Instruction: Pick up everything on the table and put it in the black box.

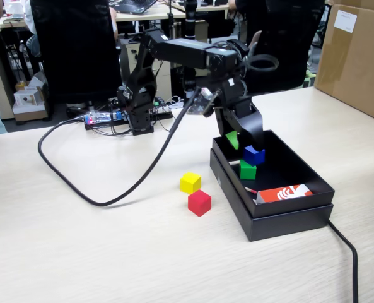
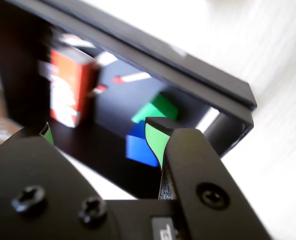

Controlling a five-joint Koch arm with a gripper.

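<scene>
The black box point(image 1: 287, 219) point(image 2: 187, 65) lies on the table point(image 1: 79, 252) at the right. Inside it a blue cube point(image 1: 254, 154) point(image 2: 140, 147) and a green cube point(image 1: 247, 170) point(image 2: 155, 108) rest side by side, touching. My gripper point(image 1: 245, 142) point(image 2: 100, 131) hangs over the box's far end, just above the blue cube, open, with nothing between its green-padded jaws. Left of the box, a yellow cube point(image 1: 190, 182) and a red cube point(image 1: 199, 202) sit close together on the table.
An orange-and-white packet point(image 1: 284, 193) point(image 2: 68, 92) and a thin white pen point(image 1: 250, 189) point(image 2: 133, 77) also lie in the box. A black cable point(image 1: 130, 183) loops across the table left of the cubes. A brown carton point(image 1: 357, 57) stands at the far right.
</scene>
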